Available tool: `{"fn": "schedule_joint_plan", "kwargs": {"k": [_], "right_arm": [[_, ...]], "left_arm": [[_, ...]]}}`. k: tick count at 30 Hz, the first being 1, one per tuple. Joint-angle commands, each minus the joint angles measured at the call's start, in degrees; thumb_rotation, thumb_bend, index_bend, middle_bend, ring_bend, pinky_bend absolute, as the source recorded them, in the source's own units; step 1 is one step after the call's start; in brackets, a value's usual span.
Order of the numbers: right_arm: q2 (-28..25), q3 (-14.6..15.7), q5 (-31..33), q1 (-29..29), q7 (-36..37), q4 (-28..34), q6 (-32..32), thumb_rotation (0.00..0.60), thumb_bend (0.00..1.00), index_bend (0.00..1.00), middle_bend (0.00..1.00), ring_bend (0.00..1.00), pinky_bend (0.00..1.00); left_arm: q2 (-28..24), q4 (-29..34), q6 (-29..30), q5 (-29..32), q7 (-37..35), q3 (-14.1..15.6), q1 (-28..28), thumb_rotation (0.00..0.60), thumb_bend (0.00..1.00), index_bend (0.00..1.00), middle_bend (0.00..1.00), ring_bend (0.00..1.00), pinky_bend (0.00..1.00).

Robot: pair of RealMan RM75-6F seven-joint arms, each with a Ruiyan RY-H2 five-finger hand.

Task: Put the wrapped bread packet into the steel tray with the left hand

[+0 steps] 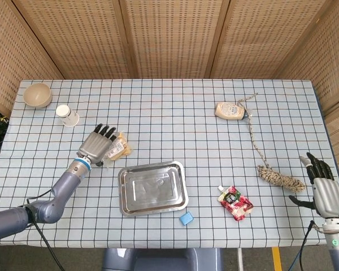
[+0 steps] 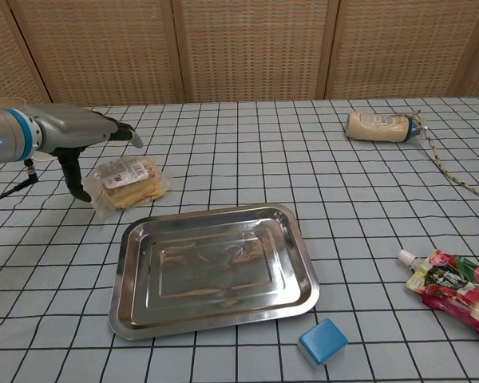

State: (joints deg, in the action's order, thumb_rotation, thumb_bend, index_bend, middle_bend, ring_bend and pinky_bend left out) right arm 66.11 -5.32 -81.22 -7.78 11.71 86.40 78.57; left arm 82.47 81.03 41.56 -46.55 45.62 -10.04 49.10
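The surface (image 1: 175,113) carries everything well spaced, so there is plenty of open room around the work. The steel tray (image 1: 152,188) sits empty near the middle of the front edge, so the task is barely begun: nothing has been lifted or placed.

The left hand (image 1: 97,147) hangs over the left side of the wrapped bread packet (image 1: 120,145), fingers spread and grasping nothing; whether it touches the wrapper I cannot tell. The packet lies on the surface just beyond the tray's far-left corner, near but apart. What remains, by my judgement, is the grasp, the lift and a short carry toward the front edge over the tray's rim.

The right hand (image 1: 324,189), released and empty, waits by the right edge, well apart.

A paper cup (image 1: 68,115) stands toward the far-left corner, and a small blue block (image 1: 186,218) lies just in front of the tray; neither crowds the path.
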Motion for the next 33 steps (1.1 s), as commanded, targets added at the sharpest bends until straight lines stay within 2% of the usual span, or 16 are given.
{"fn": "schedule_joint_plan", "kwargs": {"k": [1, 11, 12, 14, 15, 16, 19, 24, 30, 33], "right_arm": [[-0.1, -0.2, 0.4, 0.0, 0.4, -0.5, -0.3, 0.600, 0.00, 0.10, 0.00, 0.00, 0.00], [0.0, -0.7, 1.0, -0.1, 1.7, -1.4, -0.8, 0.600, 0.00, 0.10, 0.00, 0.00, 0.00], [0.0, -0.8, 0.9, -0.1, 2.0, -1.5, -0.7, 0.600, 0.00, 0.10, 0.00, 0.00, 0.00], [0.0, -0.8, 0.6, 0.0, 2.3, -1.5, -0.3, 0.600, 0.00, 0.10, 0.00, 0.00, 0.00], [0.0, -0.8, 0.5, 0.0, 2.3, -1.5, -0.2, 0.600, 0.00, 0.10, 0.00, 0.00, 0.00], [0.0, -0.8, 0.4, 0.0, 2.4, -1.5, -0.1, 0.600, 0.00, 0.10, 0.00, 0.00, 0.00], [0.0, -0.7, 0.0, 0.1, 2.2, -1.2, 0.2, 0.600, 0.00, 0.10, 0.00, 0.00, 0.00], [-0.1, -0.6, -0.5, 0.2, 2.0, -0.6, 0.7, 0.600, 0.00, 0.10, 0.00, 0.00, 0.00], [-0.2, -0.5, -1.0, 0.3, 1.5, 0.1, 1.1, 0.600, 0.00, 0.10, 0.00, 0.00, 0.00], [-0.3, -0.5, -1.2, 0.3, 1.3, 0.5, 1.3, 0.600, 0.00, 0.10, 0.00, 0.00, 0.00]], "left_arm": [[2.1, -2.9, -0.9, 2.5, 1.0, 1.2, 2.6, 0.600, 0.00, 0.00, 0.00, 0.00, 0.00], [7.1, -8.1, -0.7, 5.4, 0.0, 3.5, 5.9, 0.600, 0.01, 0.02, 0.00, 0.00, 0.02], [7.8, -8.5, 1.0, 4.0, -0.7, 3.8, 5.5, 0.600, 0.05, 0.09, 0.01, 0.02, 0.08], [8.5, -8.8, 3.6, 0.7, -3.0, 4.0, 4.4, 0.600, 0.15, 0.27, 0.09, 0.11, 0.24], [8.5, -8.8, 4.2, -0.2, -3.8, 4.0, 4.1, 0.600, 0.20, 0.37, 0.17, 0.19, 0.31], [8.5, -8.8, 4.9, -1.8, -5.1, 4.2, 3.6, 0.600, 0.25, 0.45, 0.24, 0.25, 0.36], [7.1, -7.6, 7.2, -4.9, -7.4, 4.5, 2.4, 0.600, 0.28, 0.56, 0.34, 0.33, 0.41], [4.3, -4.6, 9.8, -8.5, -9.5, 5.1, 0.9, 0.600, 0.35, 0.62, 0.39, 0.38, 0.45], [0.7, 0.5, 13.2, -12.9, -13.3, 4.5, -0.8, 0.600, 0.35, 0.61, 0.39, 0.38, 0.45], [-1.5, 5.3, 15.0, -16.5, -16.1, 4.2, -1.6, 0.600, 0.35, 0.61, 0.39, 0.38, 0.45]]}}
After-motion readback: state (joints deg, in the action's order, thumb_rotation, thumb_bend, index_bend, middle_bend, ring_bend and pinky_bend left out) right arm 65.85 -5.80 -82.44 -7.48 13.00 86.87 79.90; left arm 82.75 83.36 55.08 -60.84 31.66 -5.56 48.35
